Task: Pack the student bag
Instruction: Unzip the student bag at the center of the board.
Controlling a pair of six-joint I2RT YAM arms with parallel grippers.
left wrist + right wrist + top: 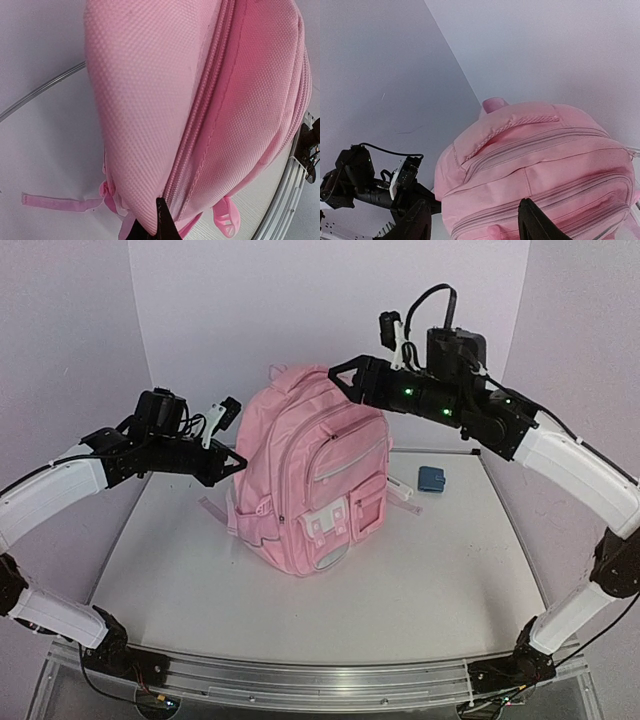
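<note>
The student bag, a large light-pink backpack, stands upright in the middle of the table with its front pockets facing the near edge and all zips closed. My left gripper is at the bag's left side. In the left wrist view its fingers meet in one dark point pressed against the bag beside the main zip. My right gripper hovers at the bag's top right. It is open and empty, and in the right wrist view its gap spans the bag's top below the carry handle.
A small blue pouch and a white strip-like item lie on the table right of the bag. A loose pink strap trails on the table at the bag's left. White walls close in behind and on both sides.
</note>
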